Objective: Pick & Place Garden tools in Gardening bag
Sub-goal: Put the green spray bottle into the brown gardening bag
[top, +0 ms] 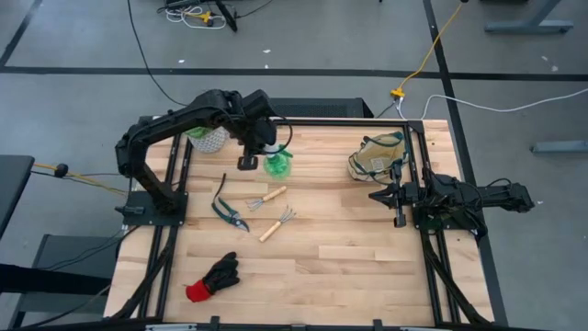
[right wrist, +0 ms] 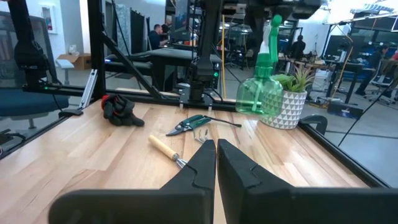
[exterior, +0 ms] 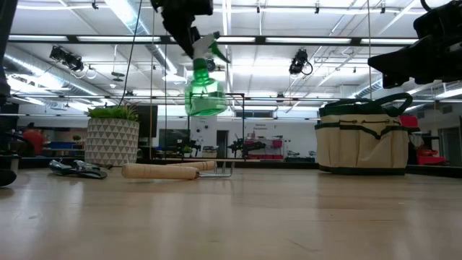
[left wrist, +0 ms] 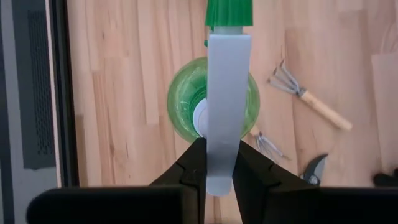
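One spray bottle point(exterior: 203, 88) hung in the air, gripped only by its spray head, well apart from the gardening bag point(top: 378, 156).

Largest risk first: the left end effector point(left wrist: 216, 163) pinched just the back of the spray head, so the bottle could have swung or slipped off on the way to the bag, or caught its rim. The right end effector point(right wrist: 216, 163), clenched on nothing, sat near the bag and could have blocked the way. Lesser: a dropped bottle could have scattered the hand rake point(top: 277, 223) and fork point(top: 266, 197) on the tabletop point(top: 349, 257).
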